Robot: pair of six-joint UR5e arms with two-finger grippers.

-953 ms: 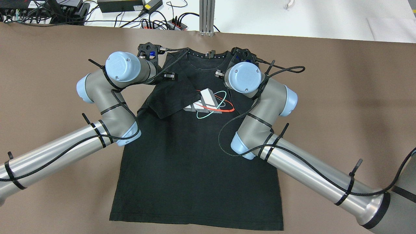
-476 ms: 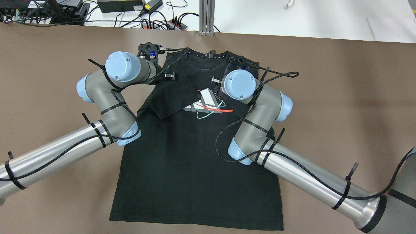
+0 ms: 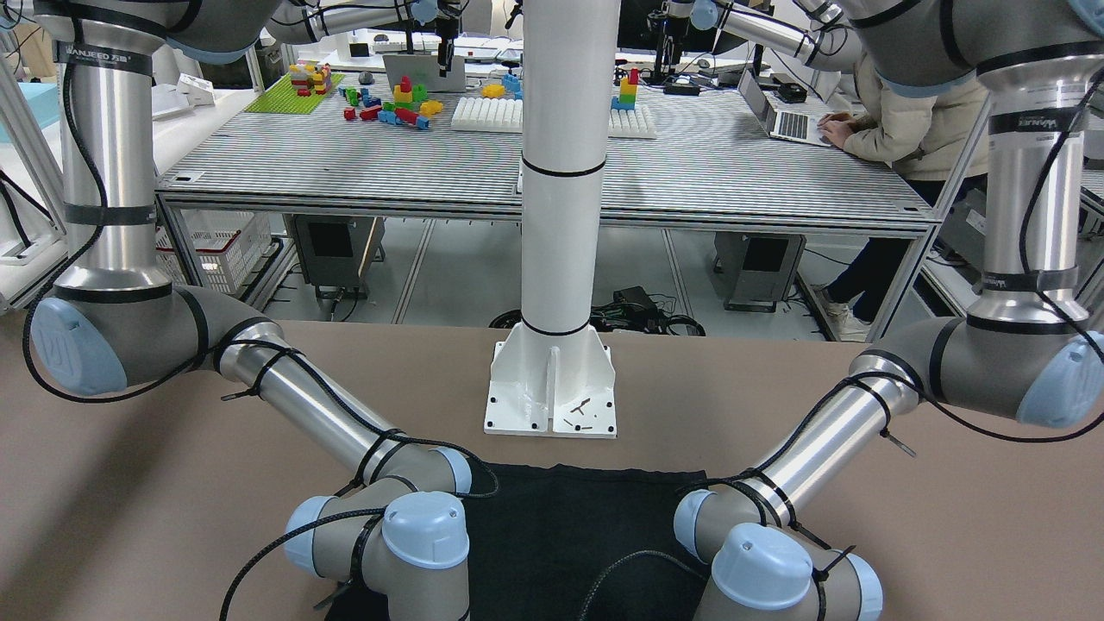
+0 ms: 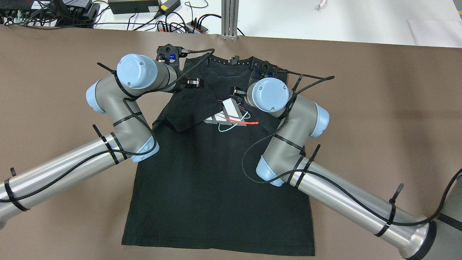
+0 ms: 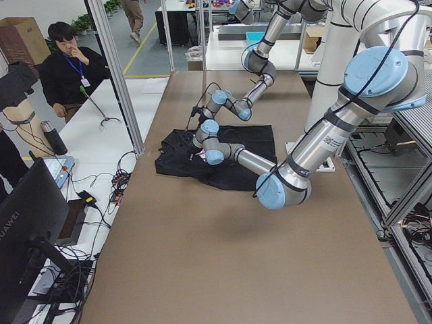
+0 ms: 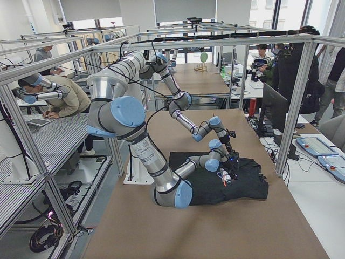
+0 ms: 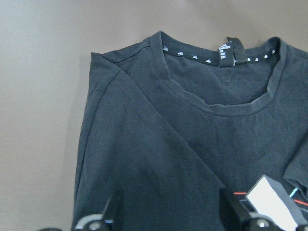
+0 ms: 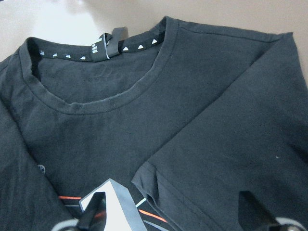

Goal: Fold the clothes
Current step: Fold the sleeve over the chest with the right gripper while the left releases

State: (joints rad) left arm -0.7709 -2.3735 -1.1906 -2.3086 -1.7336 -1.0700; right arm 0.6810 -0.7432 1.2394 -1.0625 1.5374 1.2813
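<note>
Brown tabletop (image 4: pixel 379 108) bears clothes (image 4: pixel 216 187) — print (image 4: pixel 231 115) shows overhead, hem (image 3: pixel 586 471) frontally.

Black graphic T-shirt (image 4: pixel 216 187) flat on brown table (image 4: pixel 361 108), both sleeves folded inward.

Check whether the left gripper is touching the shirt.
Cannot tell. In the left wrist view the left gripper stands open over the shirt, but neither contact nor a gap shows plainly.
</note>
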